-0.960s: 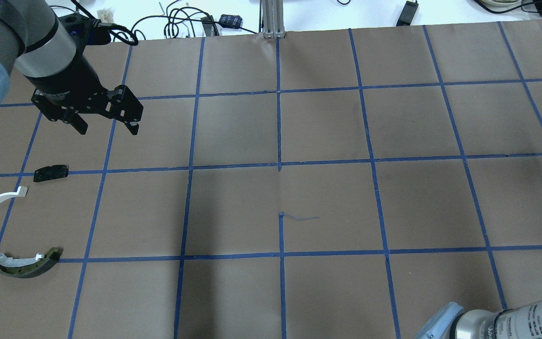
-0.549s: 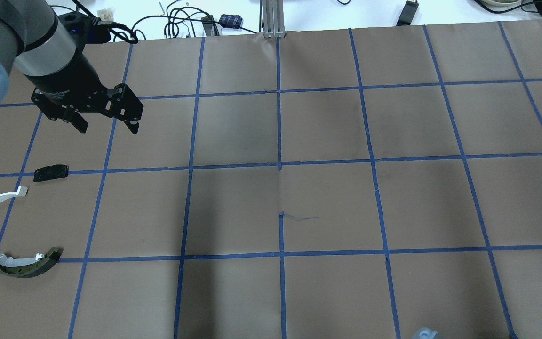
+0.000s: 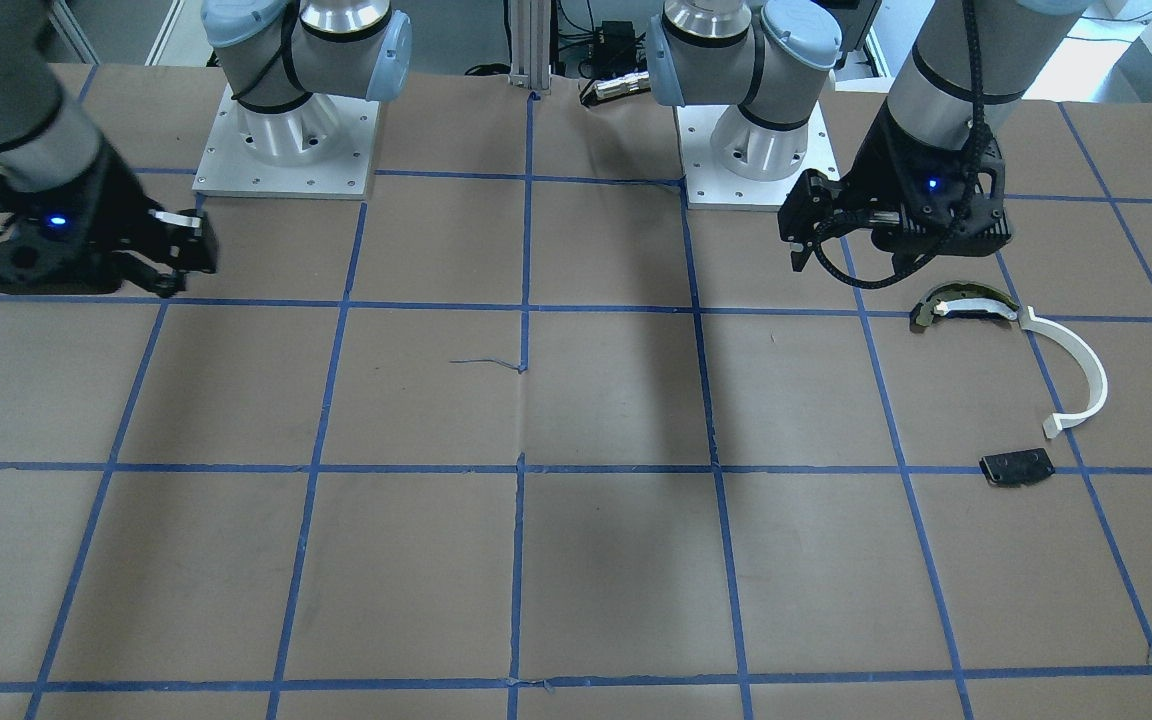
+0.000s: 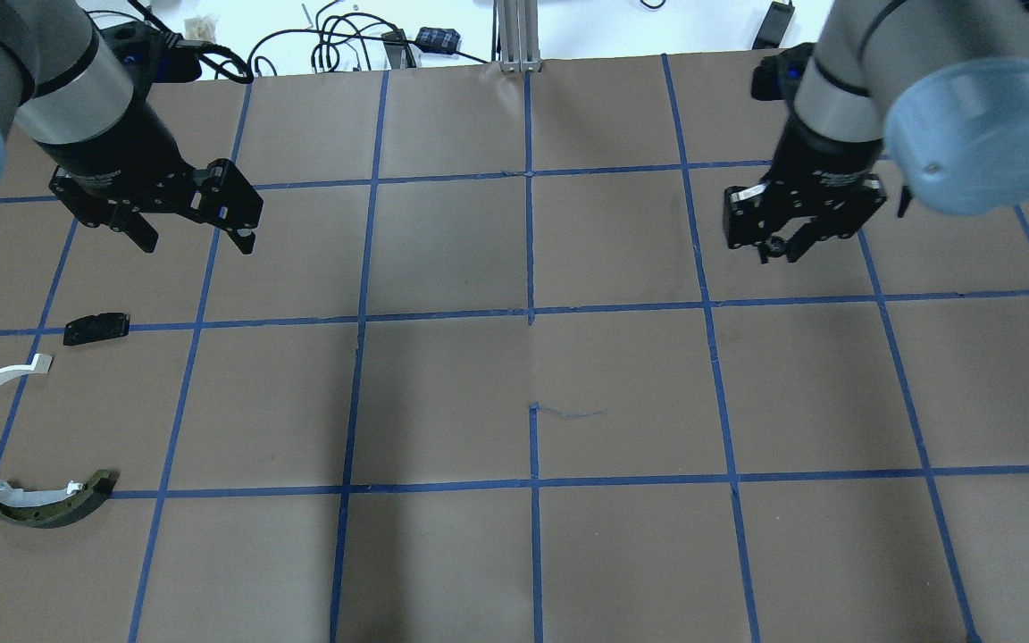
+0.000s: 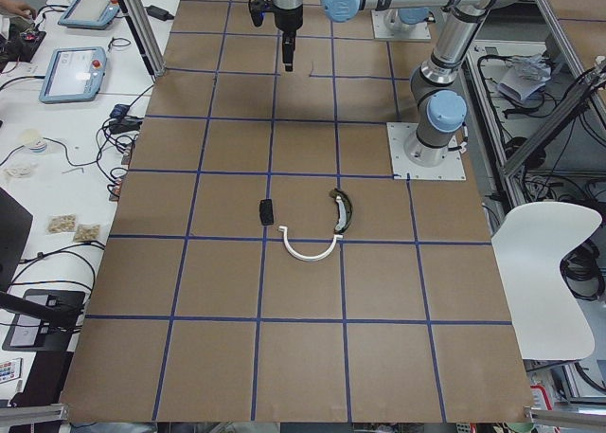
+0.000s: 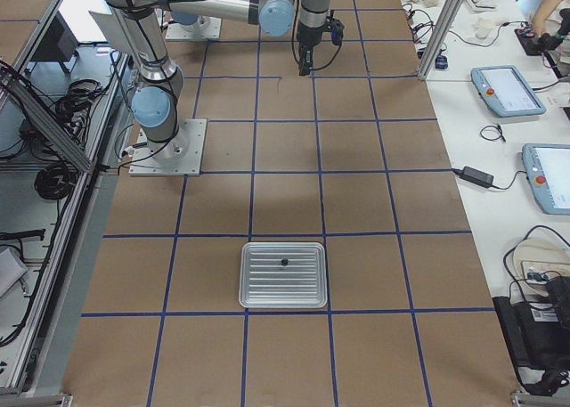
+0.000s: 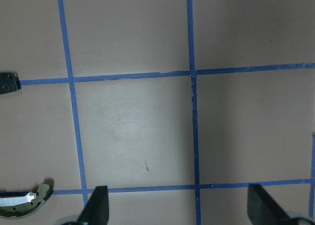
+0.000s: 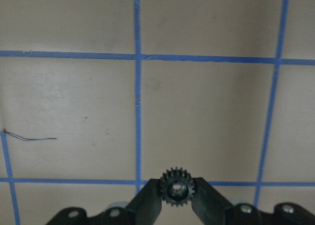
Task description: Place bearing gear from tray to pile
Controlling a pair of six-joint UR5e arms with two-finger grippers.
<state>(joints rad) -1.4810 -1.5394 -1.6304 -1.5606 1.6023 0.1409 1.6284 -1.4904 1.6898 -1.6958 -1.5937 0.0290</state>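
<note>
— Where do we see the bearing gear [image 8: 177,189]?
— Pinched between the right gripper's [image 4: 778,250] fingers, above the table [image 4: 622,393], well apart from the pile [image 4: 50,509].
— And our left gripper [image 4: 197,243]?
— Spread wide, holding nothing, near the pile's black plate [image 4: 96,328].

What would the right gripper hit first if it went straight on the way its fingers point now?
Only the bare paper-covered table, it seems: the right gripper points down, shut on the gear, and its wrist view shows just paper and blue tape ahead. The gear would likely touch first.
</note>
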